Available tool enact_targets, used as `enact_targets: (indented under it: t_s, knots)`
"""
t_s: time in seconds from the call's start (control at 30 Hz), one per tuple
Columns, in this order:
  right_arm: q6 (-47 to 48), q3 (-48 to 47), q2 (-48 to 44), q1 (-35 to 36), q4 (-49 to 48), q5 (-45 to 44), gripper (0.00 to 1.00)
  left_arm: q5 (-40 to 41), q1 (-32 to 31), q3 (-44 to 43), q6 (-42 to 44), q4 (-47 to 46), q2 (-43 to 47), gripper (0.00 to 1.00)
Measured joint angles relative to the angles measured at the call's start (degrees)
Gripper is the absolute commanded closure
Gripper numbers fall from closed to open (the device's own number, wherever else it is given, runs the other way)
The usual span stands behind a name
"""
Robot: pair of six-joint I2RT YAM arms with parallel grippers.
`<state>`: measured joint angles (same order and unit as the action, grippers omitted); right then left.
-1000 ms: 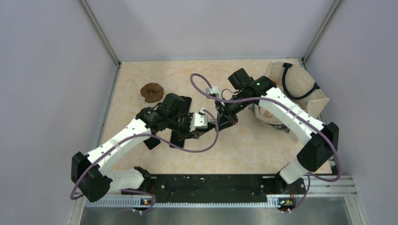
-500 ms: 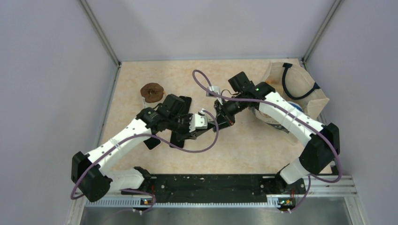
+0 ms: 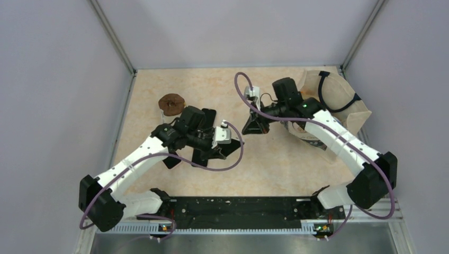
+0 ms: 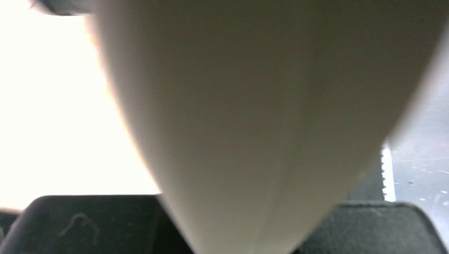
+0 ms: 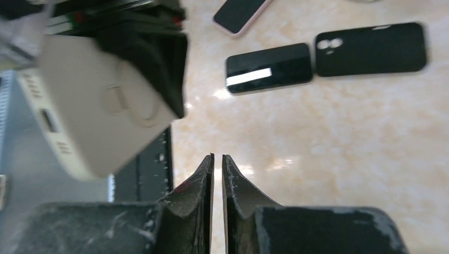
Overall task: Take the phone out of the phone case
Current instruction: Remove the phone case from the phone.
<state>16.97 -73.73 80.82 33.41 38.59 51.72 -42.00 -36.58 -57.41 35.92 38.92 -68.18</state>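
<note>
Right hand (image 5: 217, 156): fingers set at a narrow slit with nothing between them, poised over the beige marbled counter (image 5: 328, 137).

Left hand (image 3: 233, 146): close to the right hand, to its left. A blurred cream surface (image 4: 254, 116) fills the left wrist view and covers the fingers. The left hand is nearly closed, gripping something. In the right wrist view, a cream rounded-cornered block (image 5: 95, 111) sits against the left hand's black body.

Beyond the right fingertips, a black glossy-screened phone (image 5: 269, 67) lies flat on the counter. It is end to end with a black rectangular phone case (image 5: 370, 48) showing lens cut-outs, with a narrow gap between them. That case looks empty. A pink-edged dark phone (image 5: 241, 13) lies near, partly cut off.
</note>
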Motion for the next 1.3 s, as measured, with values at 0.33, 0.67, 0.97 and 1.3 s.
enact_targets:
  t_s: [0.33,0.67,0.97,1.3]
  knots:
    - [9.1,0.7,-9.3,-2.8,0.2,-1.6,0.54,-12.5,2.6,0.5,-0.8,-0.3,1.8,1.0]
    - [15.5,-2.2,-13.1,-2.8,8.6,8.8,0.53,-15.3,4.8,0.5,-5.7,-3.7,1.4,1.0]
    - [15.3,-5.0,-12.5,-2.2,8.1,15.5,0.53,-16.1,5.1,0.5,-9.2,-6.2,-0.2,1.0]
    - [11.6,-5.0,-8.8,-0.6,3.8,15.5,0.54,-16.1,5.2,0.5,-10.4,-7.5,-0.4,1.0]
